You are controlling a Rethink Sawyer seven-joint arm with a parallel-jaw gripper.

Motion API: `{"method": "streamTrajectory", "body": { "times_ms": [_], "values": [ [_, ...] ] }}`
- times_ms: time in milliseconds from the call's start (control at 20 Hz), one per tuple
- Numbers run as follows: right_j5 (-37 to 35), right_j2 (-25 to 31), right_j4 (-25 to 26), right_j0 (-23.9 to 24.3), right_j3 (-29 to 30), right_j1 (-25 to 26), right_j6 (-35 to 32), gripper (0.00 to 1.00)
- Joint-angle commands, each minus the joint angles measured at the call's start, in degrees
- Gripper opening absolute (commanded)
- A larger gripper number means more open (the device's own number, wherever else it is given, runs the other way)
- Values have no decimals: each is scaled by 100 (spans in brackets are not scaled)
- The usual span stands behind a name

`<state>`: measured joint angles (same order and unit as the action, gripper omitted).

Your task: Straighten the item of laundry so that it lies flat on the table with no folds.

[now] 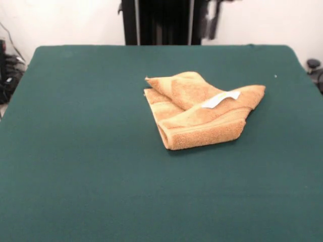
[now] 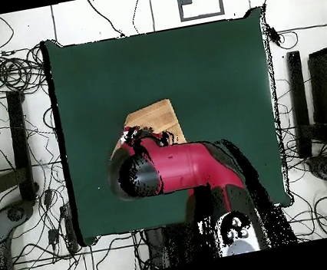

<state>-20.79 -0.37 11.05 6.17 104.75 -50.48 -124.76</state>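
The item of laundry (image 1: 202, 113) is an orange-tan terry towel lying folded over itself in several layers, a little right of the middle of the table (image 1: 81, 151). Its white label (image 1: 222, 99) faces up on the top fold. In the overhead view a large part of the towel (image 2: 156, 117) shows, and the red arm (image 2: 184, 166) hangs over the rest. In the front view a dark part of the arm's end (image 1: 210, 22) hangs at the top edge, high above the table and well clear of the towel. It is too dark to make out.
The black pedestal (image 1: 164, 22) stands behind the table's far edge. Tangled cables (image 2: 3, 72) and dark stands (image 2: 299, 102) lie on the floor around the table. Green cloth surrounds the towel on all sides.
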Motion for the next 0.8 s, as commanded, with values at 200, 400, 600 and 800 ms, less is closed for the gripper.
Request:
{"method": "streamTrajectory", "body": {
  "times_ms": [200, 400, 600, 800],
  "values": [
    [563, 758, 760, 420, 758, 500, 248, 0],
    [841, 874, 1002, 611, 597, 845, 199, 0],
    [1137, 872, 1223, 628, 326, 1280, 83, 0],
    [1391, 1362, 1376, 1056, 361, 1434, 179, 0]
  ]
}}
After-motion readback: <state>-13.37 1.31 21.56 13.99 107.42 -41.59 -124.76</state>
